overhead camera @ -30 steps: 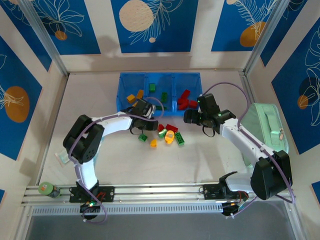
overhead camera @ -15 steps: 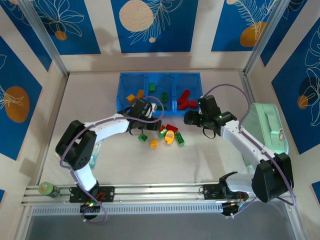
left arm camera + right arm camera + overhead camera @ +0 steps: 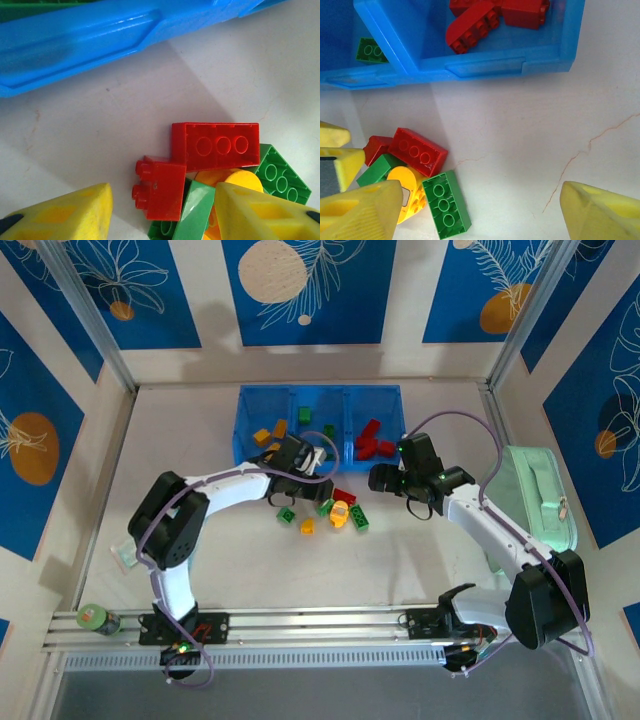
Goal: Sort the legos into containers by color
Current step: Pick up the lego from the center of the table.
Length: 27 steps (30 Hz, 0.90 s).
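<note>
Both empty: left hand (image 3: 160,217) part-open over red brick (image 3: 159,189); right hand (image 3: 480,212) wide.

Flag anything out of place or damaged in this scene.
Bins look correctly sorted: orange left, green middle, red right. The leftover bricks sit in a heap in front of them, a long red brick lying across the others. A thin brown crack-like line runs across the table.
</note>
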Tool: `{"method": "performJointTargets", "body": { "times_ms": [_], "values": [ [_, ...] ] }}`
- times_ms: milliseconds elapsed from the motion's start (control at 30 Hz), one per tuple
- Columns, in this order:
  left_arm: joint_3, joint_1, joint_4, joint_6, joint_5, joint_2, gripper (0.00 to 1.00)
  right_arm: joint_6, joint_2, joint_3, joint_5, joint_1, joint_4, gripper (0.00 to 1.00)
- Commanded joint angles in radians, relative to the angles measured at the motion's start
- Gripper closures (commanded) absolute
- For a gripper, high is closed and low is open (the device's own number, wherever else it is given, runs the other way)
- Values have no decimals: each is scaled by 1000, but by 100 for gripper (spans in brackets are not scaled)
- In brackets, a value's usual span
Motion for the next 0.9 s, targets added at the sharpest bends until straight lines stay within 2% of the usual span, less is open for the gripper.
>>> {"method": "performJointTargets", "body": {
  "times_ms": [0, 533, 867],
  "values": [
    [30, -8, -29, 26, 28, 25, 44, 17, -17, -15, -19, -4, 6, 18],
    [33, -7, -75, 24, -42, 83, 48, 20, -36, -32, -21, -16, 9, 17],
    [39, 2, -46, 10, 4, 108, 56, 21, -46, -33, -23, -18, 5, 18]
  ]
}}
